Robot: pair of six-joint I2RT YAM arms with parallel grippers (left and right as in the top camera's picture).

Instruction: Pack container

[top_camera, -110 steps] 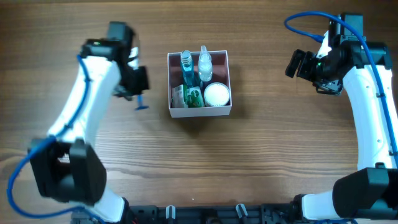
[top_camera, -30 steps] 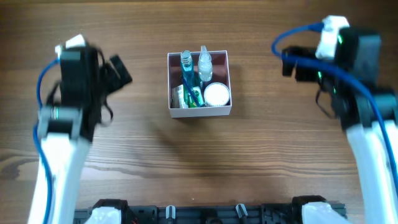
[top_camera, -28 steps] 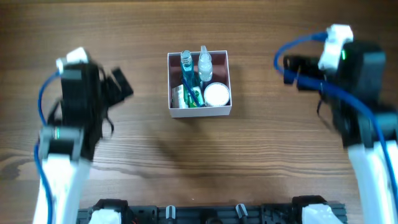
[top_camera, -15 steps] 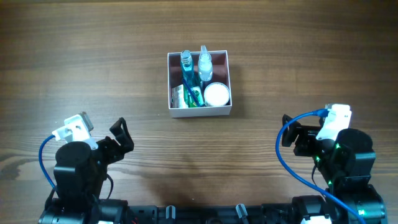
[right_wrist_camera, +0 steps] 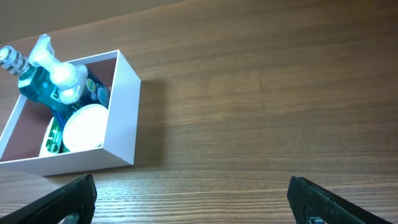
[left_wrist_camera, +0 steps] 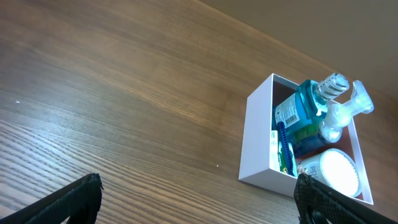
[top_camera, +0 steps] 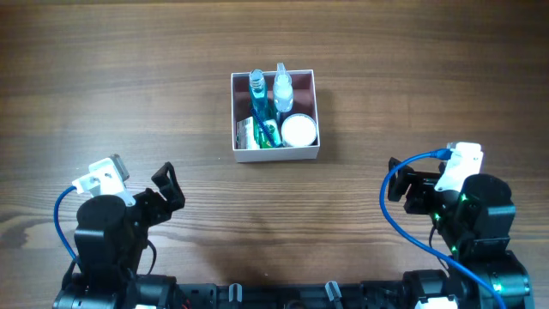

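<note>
The container (top_camera: 274, 154) is a white-walled square box with a dusty-pink inside, standing at the middle back of the wooden table. Inside it are a blue-green bottle (top_camera: 256, 87), a clear spray bottle (top_camera: 282, 86), a white round jar (top_camera: 299, 130) and green-and-white packets (top_camera: 256, 134). My left gripper (top_camera: 163, 193) sits folded back at the front left, open and empty, well short of the box. My right gripper (top_camera: 410, 190) is at the front right, also open and empty. The left wrist view has the container (left_wrist_camera: 258, 146) at the right. The right wrist view has the container (right_wrist_camera: 124, 118) at the left.
Bare wooden tabletop (top_camera: 274, 223) lies between the arms and the box. The arm bases stand along the front edge.
Both arms have pulled back from beside the container to the front edge of the table. Over the last half second they have barely moved. The box and its contents stay put.
</note>
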